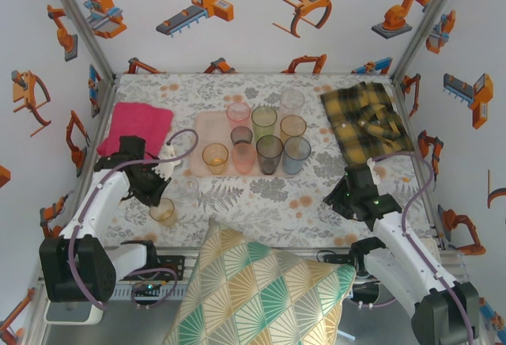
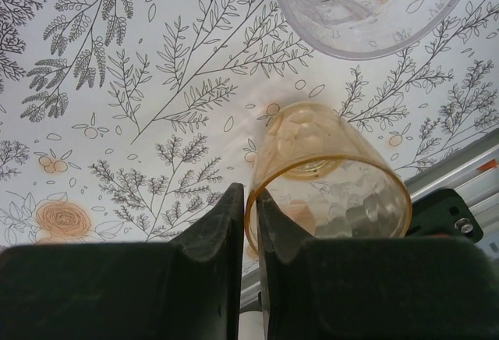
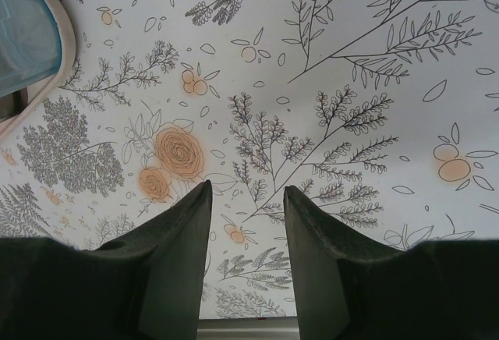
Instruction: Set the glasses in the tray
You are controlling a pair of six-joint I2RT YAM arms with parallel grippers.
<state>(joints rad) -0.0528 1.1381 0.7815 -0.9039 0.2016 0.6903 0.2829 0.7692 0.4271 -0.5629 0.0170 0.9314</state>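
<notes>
We log: amber tumbler (image 1: 163, 211) at lower left of top view, upright, long axis vertical, mouth up | left gripper (image 2: 249, 196) pinching its rim | one clear tumbler (image 1: 187, 189) just beside it | nine other tumblers (image 1: 269, 153) upright on or by the tray (image 1: 207, 123) | right gripper (image 3: 247, 192) parted, empty.

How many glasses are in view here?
11. Nine glasses clustered at the tray; a clear glass on the tablecloth; an amber glass in the left gripper. Overlaps may hide more.

I'm working in a robot test booth: white walls (image 1: 253, 44) printed with cartoon robot arms (image 1: 198, 6), aluminium frame (image 1: 77, 17), floral-covered table (image 1: 261, 195).
</notes>
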